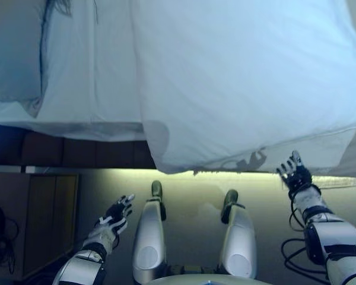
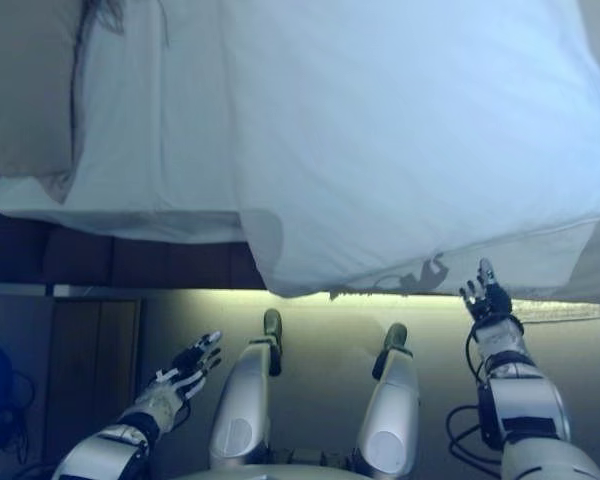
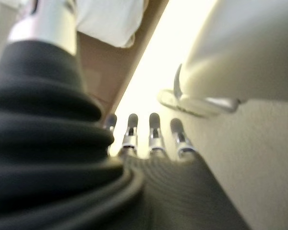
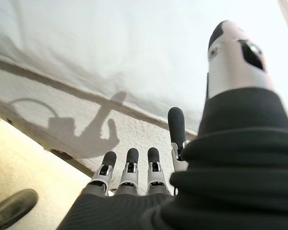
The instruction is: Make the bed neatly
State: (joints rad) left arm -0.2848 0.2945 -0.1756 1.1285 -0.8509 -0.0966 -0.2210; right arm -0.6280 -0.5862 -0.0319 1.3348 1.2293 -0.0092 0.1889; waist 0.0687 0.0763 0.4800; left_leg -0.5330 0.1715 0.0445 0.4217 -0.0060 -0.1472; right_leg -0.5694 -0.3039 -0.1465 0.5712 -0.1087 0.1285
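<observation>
Bedding is filling the far half of the scene: a soft white duvet is draping over the bed's near edge, its corner hanging low, with a smooth sheet and a grey-green pillow to the left. The right hand is reaching up just under the duvet's hem (fingers straight, holding nothing). The left hand is hovering low, fingers relaxed, well apart from the bed.

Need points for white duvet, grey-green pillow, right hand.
white duvet (image 1: 243, 77): left eye view, middle of its top surface.
grey-green pillow (image 1: 15, 50): left eye view, centre of its face.
right hand (image 1: 295, 173): left eye view, on the palm, fingers straight.
</observation>
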